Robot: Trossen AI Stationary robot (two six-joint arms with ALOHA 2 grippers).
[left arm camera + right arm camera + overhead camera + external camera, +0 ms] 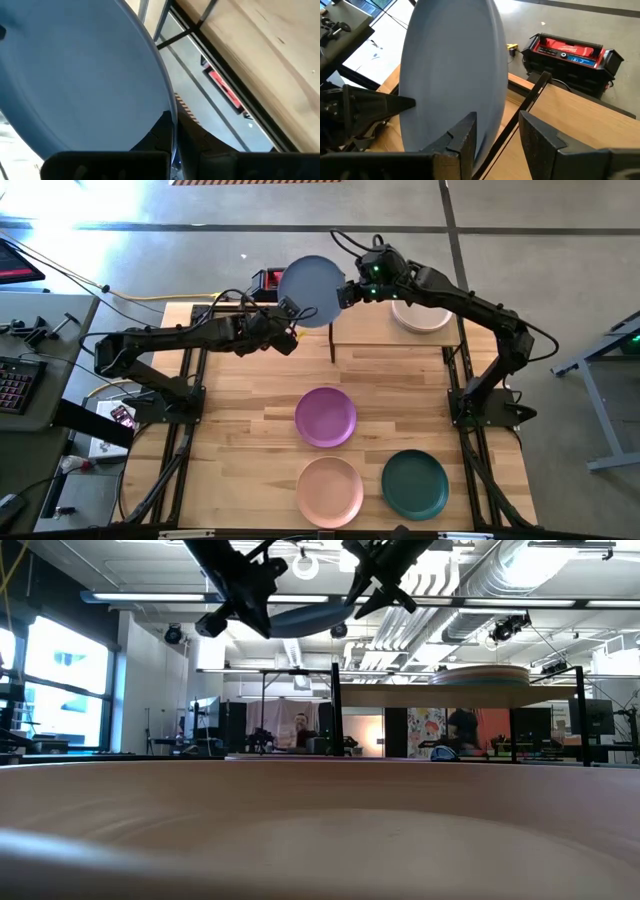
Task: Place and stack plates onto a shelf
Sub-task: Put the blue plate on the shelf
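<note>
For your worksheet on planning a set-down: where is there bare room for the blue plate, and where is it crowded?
Free: the shelf's left half, beside the stacked plates; tabletop left of the purple plate. Crowded: near edge, peach plate by teal plate.

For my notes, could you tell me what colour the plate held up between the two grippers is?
The plate is blue, clearest in the right wrist view.

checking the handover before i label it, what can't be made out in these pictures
- Right gripper: jaws straddle the blue plate rim, but contact isn't clear in the right wrist view.
- Stack on the shelf: high view shows only the top pale plate; the right arm covers part.
- Low view: a blurred peach plate rim hides the tabletop.
</note>
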